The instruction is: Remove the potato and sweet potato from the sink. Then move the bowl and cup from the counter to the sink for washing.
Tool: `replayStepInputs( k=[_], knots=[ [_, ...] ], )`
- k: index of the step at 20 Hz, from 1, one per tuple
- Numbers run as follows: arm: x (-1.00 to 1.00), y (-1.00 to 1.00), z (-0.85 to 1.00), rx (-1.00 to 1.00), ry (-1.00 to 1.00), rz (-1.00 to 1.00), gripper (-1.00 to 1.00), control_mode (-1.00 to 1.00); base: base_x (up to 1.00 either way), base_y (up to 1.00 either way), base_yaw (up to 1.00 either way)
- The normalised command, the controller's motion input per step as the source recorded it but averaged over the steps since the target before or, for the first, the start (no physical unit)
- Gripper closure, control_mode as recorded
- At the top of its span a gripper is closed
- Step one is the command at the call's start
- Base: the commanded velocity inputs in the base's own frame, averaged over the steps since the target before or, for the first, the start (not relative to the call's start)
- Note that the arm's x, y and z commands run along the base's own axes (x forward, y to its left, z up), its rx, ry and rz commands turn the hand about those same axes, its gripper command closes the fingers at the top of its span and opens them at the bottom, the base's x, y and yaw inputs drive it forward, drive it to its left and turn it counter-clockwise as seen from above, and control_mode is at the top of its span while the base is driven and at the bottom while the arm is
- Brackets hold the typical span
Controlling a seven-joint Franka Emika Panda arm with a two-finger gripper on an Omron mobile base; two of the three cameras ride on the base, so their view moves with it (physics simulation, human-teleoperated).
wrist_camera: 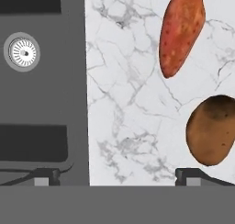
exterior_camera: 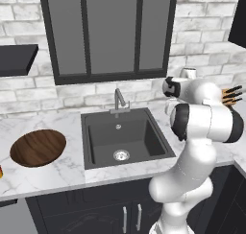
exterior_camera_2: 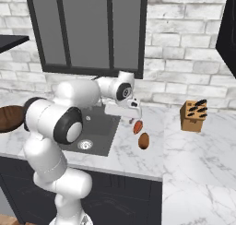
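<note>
I read the tool [wrist_camera: 117,176] as spread wide with nothing between its tips, hovering over the sink's right rim. The sweet potato [wrist_camera: 180,31] lies on the counter [wrist_camera: 128,103] ahead of the tool, the potato [wrist_camera: 213,130] just beside one fingertip [wrist_camera: 195,176]; the two are near each other but apart. The sink [exterior_camera: 126,139] sits to the tool's left, basin bare apart from its drain [exterior_camera: 121,155]. The bowl [exterior_camera: 38,147] rests on the counter well to the left, beyond the sink.
</note>
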Motion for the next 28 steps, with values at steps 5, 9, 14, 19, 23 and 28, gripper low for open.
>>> replayStepInputs(
  k=[5,9,14,19,23,28],
  knots=[
    [-0.33,0.34,0.00,0.00,-0.11,0.00,-1.00,-1.00,0.00,0.00,0.00],
    [-0.27,0.36,0.00,0.00,-0.06,0.04,-1.00,-1.00,0.00,0.00,0.00],
    [-0.26,0.32,0.00,0.00,-0.03,0.06,-1.00,-1.00,0.00,0.00,0.00],
    [-0.24,0.33,0.00,0.00,-0.04,0.04,-1.00,-1.00,0.00,0.00,0.00],
    [-0.14,0.40,0.03,0.00,0.00,0.04,-1.00,-1.00,0.00,0.00,0.00],
    [-0.15,0.41,0.03,0.00,0.00,0.05,-1.00,-1.00,0.00,0.00,0.00]
  ],
)
